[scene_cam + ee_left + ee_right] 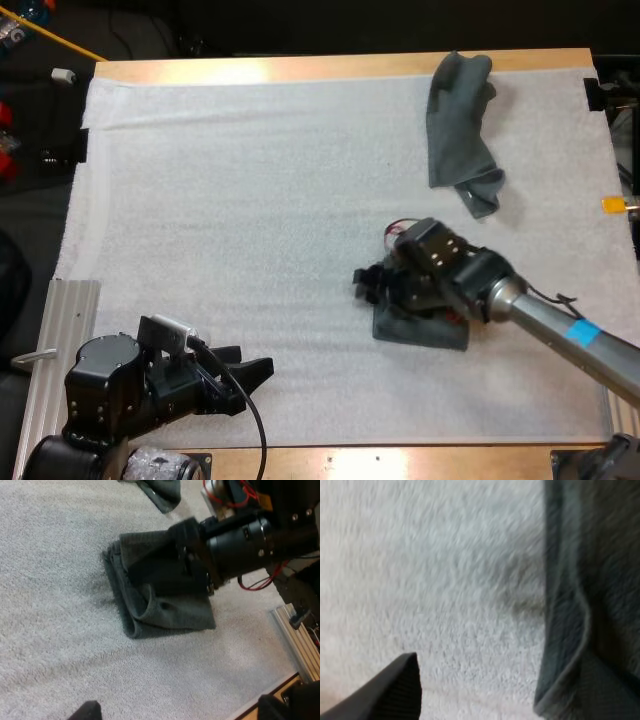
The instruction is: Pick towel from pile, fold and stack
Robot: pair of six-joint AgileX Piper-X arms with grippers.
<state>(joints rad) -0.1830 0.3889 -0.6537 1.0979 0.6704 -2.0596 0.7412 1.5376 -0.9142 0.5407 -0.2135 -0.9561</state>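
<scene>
Left gripper [255,361]: open and empty, hovering over the white mat [250,200] at the bench's [300,68] near edge.
Right gripper [368,285]: spread wide, at the folded towel's [420,331] edge, clamping nothing.
Folded towel: flat on the mat, centre-right.
Crumpled towel [455,120]: far right corner, well apart.
</scene>
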